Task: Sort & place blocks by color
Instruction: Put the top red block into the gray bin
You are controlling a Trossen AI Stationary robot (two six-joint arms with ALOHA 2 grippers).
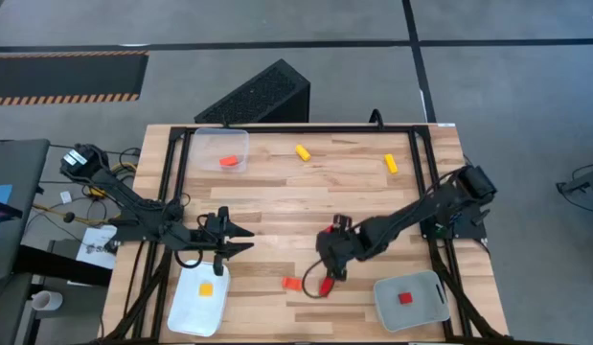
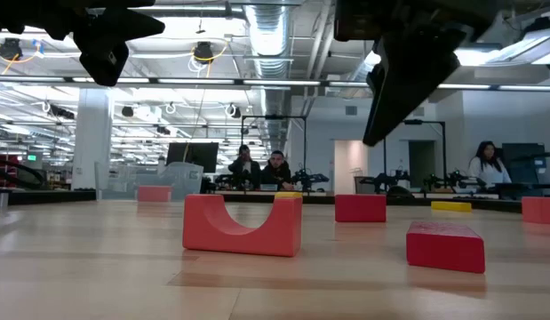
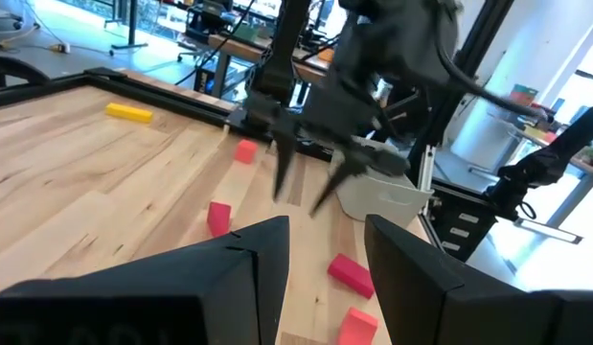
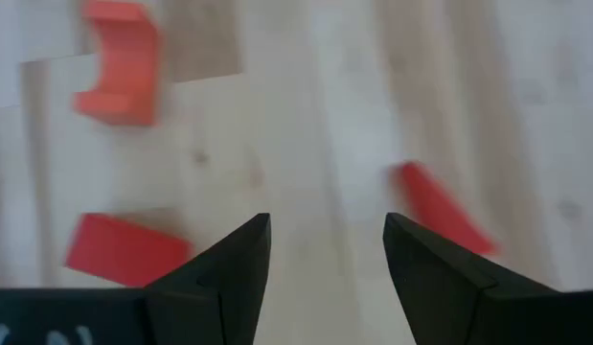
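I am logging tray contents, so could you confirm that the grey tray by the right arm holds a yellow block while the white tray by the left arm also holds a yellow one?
Not quite: in the high view the grey tray holds a red block, not a yellow one. The white tray by the left arm does hold a yellow block.

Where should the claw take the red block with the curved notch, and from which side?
Grip the notched red block across its flat broad faces, coming straight down from above. In the low view its notch opens upward, leaving two narrow posts, so the curved top offers poor purchase. The open right claw looks nearest.
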